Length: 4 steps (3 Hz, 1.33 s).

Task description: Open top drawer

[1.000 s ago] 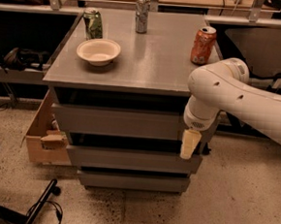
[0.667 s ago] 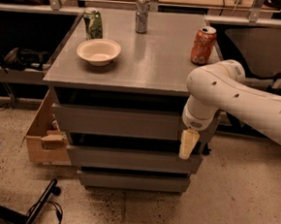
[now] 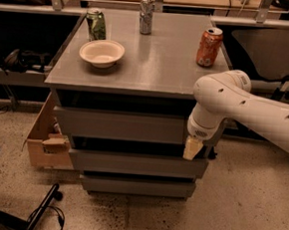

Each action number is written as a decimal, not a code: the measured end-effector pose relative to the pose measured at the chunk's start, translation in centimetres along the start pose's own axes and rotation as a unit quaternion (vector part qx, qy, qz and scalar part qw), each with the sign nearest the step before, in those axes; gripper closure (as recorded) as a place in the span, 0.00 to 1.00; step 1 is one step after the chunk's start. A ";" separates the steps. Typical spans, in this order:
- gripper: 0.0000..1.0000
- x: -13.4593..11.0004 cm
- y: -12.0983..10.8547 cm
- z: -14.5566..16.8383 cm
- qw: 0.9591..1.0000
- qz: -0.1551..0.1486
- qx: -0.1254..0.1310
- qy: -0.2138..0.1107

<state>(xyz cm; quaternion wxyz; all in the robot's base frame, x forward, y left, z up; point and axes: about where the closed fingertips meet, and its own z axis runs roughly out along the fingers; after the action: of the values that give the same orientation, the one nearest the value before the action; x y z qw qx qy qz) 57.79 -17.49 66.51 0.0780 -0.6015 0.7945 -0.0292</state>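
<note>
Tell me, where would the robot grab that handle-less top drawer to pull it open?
Probably the top drawer front's right end, reached from above: the face is flat with no handle. The gripper hangs at the front's right end, near its lower corner.

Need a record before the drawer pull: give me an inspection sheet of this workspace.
Surface: grey cabinet top, flat, carrying four items.
Job's things: top drawer, plain handle-less grey front, above two lower drawers; its inside is not visible.
Clutter: white bowl front left, green can behind it, silver can back middle, orange can at right; cans upright.
Hand: hand at the right end of the top drawer's front, near its lower edge, pointing down.
Cables: black cables on the floor, lower left.
Surroundings: open cardboard box against the cabinet's left side; speckled floor.
</note>
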 end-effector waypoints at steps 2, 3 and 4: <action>0.85 0.9 0.5 -1.4 1.000 0.013 0.004 0.004; 0.85 0.8 0.4 -2.0 1.000 0.013 0.004 0.004; 0.54 0.8 0.4 -2.0 1.000 0.012 0.004 0.004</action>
<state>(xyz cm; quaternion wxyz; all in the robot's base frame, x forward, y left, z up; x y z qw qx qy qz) 56.85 -18.25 68.40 0.0775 -0.5911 0.8021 -0.0334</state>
